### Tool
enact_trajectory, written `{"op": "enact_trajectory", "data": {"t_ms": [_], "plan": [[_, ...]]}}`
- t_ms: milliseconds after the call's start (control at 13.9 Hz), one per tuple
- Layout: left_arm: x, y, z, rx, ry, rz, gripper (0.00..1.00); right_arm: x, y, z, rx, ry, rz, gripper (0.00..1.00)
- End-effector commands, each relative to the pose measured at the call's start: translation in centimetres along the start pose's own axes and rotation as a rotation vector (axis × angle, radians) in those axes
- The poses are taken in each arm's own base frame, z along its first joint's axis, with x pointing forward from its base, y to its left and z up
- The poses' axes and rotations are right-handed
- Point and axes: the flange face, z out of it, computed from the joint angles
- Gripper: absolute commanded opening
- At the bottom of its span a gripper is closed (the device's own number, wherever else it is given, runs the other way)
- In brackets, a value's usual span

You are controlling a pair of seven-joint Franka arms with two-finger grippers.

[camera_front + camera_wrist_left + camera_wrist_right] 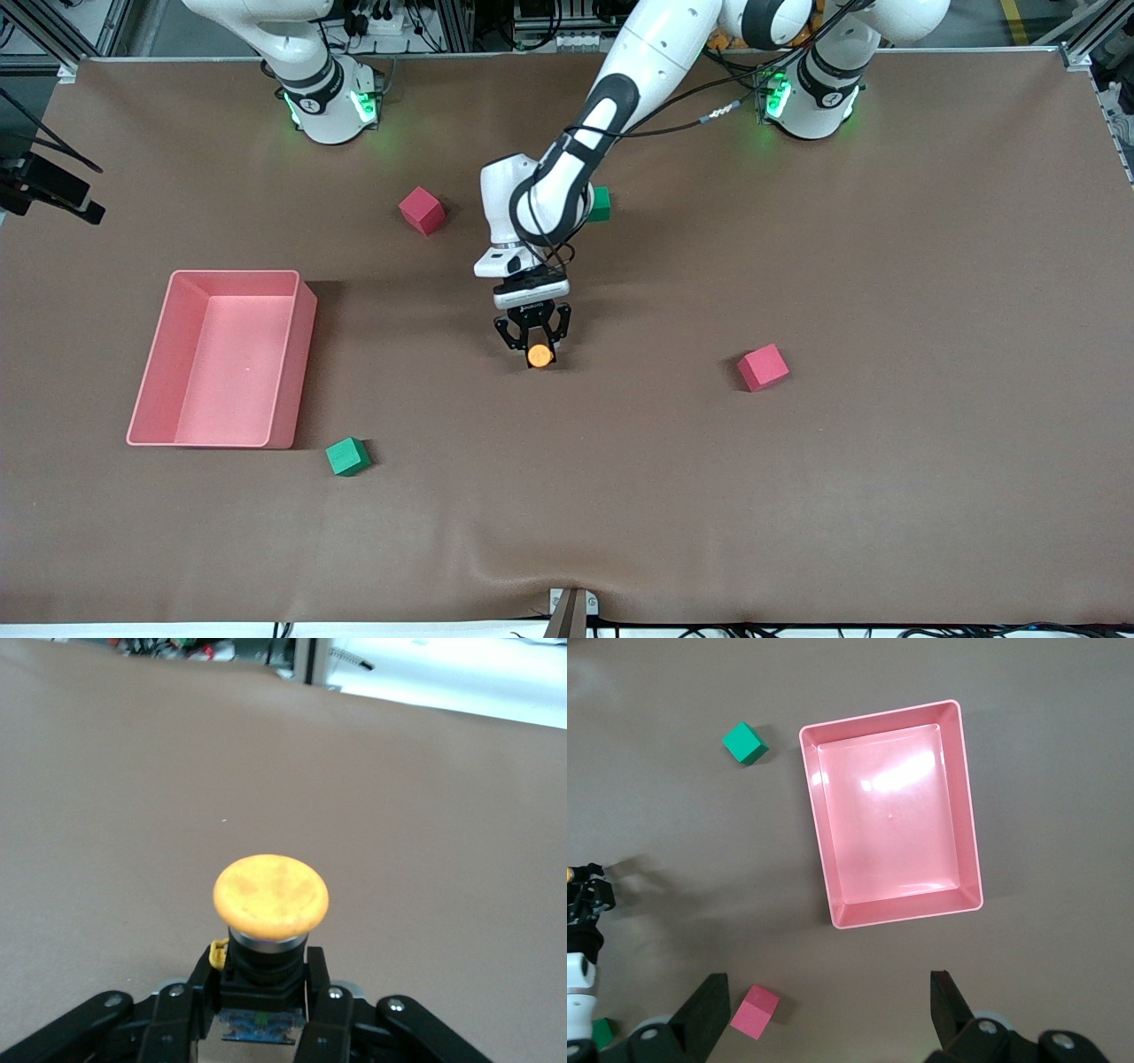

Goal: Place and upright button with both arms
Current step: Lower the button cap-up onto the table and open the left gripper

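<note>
The button has a round orange cap on a short black body. My left gripper is shut on its black body, low over the middle of the table. In the left wrist view the orange cap stands out past the fingertips, and the gripper clamps the body from both sides. My right gripper is open and empty, high over the table beside the pink tray. Its fingers show at the left edge of the front view; the right arm's base and lower links show in that view too.
A pink tray sits toward the right arm's end. Red cubes and green cubes lie scattered on the brown cloth. The right wrist view shows a green cube and a red cube.
</note>
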Motion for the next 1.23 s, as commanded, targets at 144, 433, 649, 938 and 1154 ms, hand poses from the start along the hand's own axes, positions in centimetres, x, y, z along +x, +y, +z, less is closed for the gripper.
{"op": "enact_trajectory", "data": {"t_ms": [144,433,649,938,1154], "plan": [[-2.2,-0.6,0.8,-0.049,0.103,0.07,0.0,-0.1,-0.3,-0.3,0.002,-0.006,0.002,1.0],[-2.5,-0.6,0.9,-0.056,0.111,0.07,0.18,-0.2,-1.7,0.0,-0.054,-0.009,-0.045,1.0],[-2.8,-1.1,1.4,-0.051,0.116,0.089,1.0,-0.4,-1.8,0.1,-0.055,-0.026,-0.092,1.0],[-2.2,-0.4,-0.1,-0.033,0.104,0.047,1.0,-0.4,-1.4,0.1,-0.055,-0.032,-0.152,1.0],[0.1,1.2,-3.4,0.013,0.034,-0.075,1.0,-0.5,-1.5,0.1,-0.055,-0.032,-0.151,1.0]]}}
